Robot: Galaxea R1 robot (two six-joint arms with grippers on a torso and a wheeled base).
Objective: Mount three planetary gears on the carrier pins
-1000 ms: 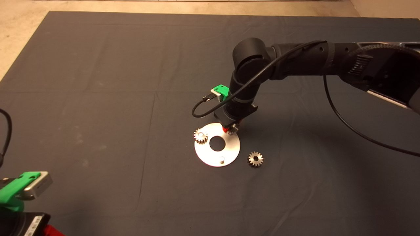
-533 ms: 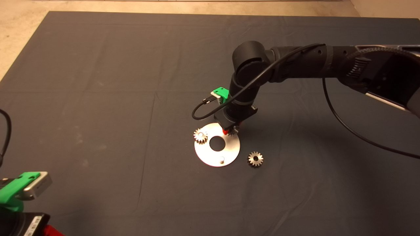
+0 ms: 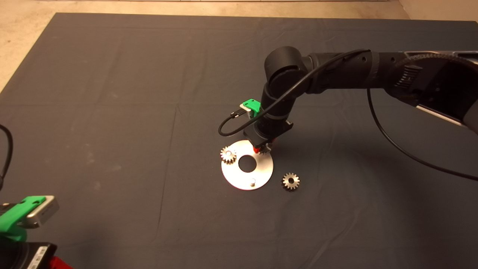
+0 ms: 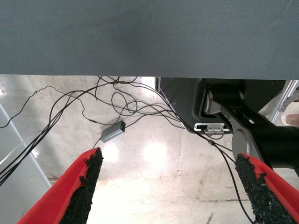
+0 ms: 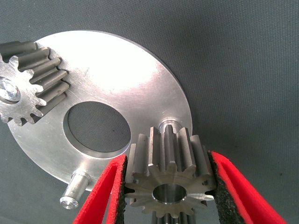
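Observation:
The white disc [image 3: 261, 170] lies mid-mat. One planetary gear [image 3: 228, 154] sits on the disc's left carrier pin, seen again in the right wrist view as the mounted gear [image 5: 28, 88]. My right gripper [image 3: 262, 149] hovers at the disc's far right rim, shut on a second gear [image 5: 168, 182] held between its pads [image 5: 120, 196]. Just past that gear's teeth, a bare pin [image 5: 169, 125] shows. Another bare pin [image 3: 252, 182] stands at the near rim, also visible as the free pin [image 5: 74, 189]. A third gear [image 3: 290, 181] lies loose on the mat to the disc's right.
My left gripper [image 3: 22, 220] is parked at the lower left edge, its fingers [image 4: 88, 186] wide apart over floor cables [image 4: 117, 100] and a small grey box [image 4: 113, 132]. The right arm's black cable [image 3: 227, 127] loops beside the disc. Dark mat [image 3: 112, 112] stretches all around.
The right arm shifted only slightly over the disc's far right rim, still holding its gear. The other gears, the disc and the left arm have not moved.

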